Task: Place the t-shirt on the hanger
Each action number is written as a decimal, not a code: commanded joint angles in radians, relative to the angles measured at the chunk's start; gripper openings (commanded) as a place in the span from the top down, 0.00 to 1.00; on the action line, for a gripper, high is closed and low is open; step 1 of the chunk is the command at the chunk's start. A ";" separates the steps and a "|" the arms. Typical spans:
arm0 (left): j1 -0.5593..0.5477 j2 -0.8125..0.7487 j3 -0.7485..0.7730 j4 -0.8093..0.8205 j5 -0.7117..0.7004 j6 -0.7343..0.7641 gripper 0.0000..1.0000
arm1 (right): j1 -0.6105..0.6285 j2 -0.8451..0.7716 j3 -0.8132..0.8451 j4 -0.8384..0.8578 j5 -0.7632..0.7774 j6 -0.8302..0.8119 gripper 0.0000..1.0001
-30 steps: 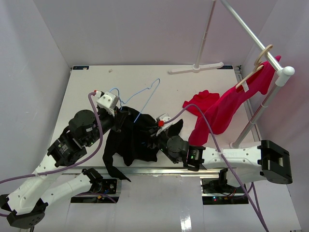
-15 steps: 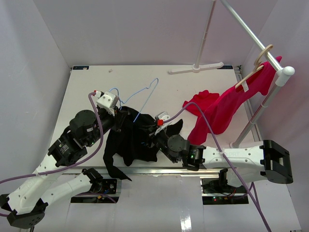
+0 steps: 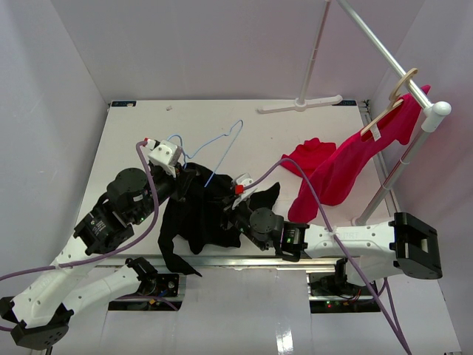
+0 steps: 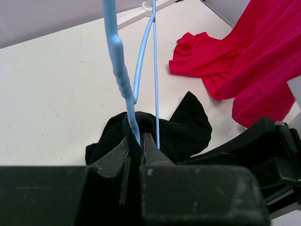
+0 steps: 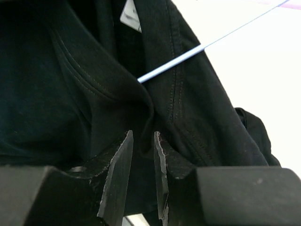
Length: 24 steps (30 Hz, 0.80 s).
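Note:
The black t-shirt [image 3: 194, 216] hangs bunched above the table's near middle. The light-blue wire hanger [image 3: 222, 151] rises out of it, hook toward the back. My left gripper [image 3: 188, 177] is shut on the hanger's wire [image 4: 120, 70] just above the black cloth [image 4: 188, 123]. My right gripper [image 3: 230, 210] is pressed into the t-shirt from the right. In the right wrist view its jaws [image 5: 143, 136] stand narrow, part open at a fold of the t-shirt [image 5: 47, 94] near the neck. The white label [image 5: 130, 14] and a stretch of hanger wire [image 5: 188, 54] show above them.
A red shirt [image 3: 347, 166] hangs from a wooden hanger [image 3: 392, 103] on the white rack [image 3: 384, 48] at the right, its lower part lying on the table [image 3: 133, 133]. The rack's foot [image 3: 299, 105] stands at the back edge.
My right gripper has shifted a little to the left, deeper into the black t-shirt, and the cloth's right flap has stayed where it was. My left gripper and the hanger have barely moved.

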 commanded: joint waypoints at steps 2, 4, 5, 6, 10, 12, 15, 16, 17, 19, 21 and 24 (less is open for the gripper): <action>-0.001 -0.005 0.020 0.049 0.006 0.001 1.00 | 0.005 0.025 0.001 0.001 0.020 0.044 0.68; -0.001 -0.003 0.027 0.049 0.004 0.003 1.00 | 0.005 0.032 0.003 -0.005 0.031 0.051 0.67; -0.001 -0.003 0.031 0.048 0.006 0.003 1.00 | 0.005 0.036 0.005 -0.011 0.039 0.051 0.66; -0.001 -0.003 0.034 0.048 0.008 0.003 1.00 | 0.005 0.041 0.008 -0.017 0.047 0.052 0.66; -0.001 0.000 0.039 0.046 0.013 0.000 1.00 | 0.005 0.053 0.009 -0.024 0.084 0.057 0.65; -0.001 0.000 0.038 0.045 0.015 -0.003 1.00 | 0.005 0.065 0.018 -0.027 0.086 0.057 0.65; -0.001 -0.002 0.038 0.043 0.021 -0.009 1.00 | 0.005 0.083 0.036 -0.045 0.098 0.054 0.63; -0.001 -0.003 0.036 0.044 0.023 -0.011 1.00 | 0.005 0.089 0.042 -0.051 0.105 0.054 0.62; -0.001 -0.003 0.033 0.045 0.024 -0.013 1.00 | 0.005 0.095 0.048 -0.054 0.111 0.054 0.62; -0.001 -0.002 0.031 0.048 0.027 -0.014 1.00 | 0.005 0.104 0.051 -0.056 0.119 0.052 0.62; -0.001 0.000 0.025 0.047 0.029 -0.014 1.00 | 0.005 0.111 0.061 -0.054 0.127 0.051 0.61; -0.001 -0.001 0.020 0.047 0.035 -0.018 1.00 | 0.004 0.132 0.080 -0.054 0.136 0.048 0.60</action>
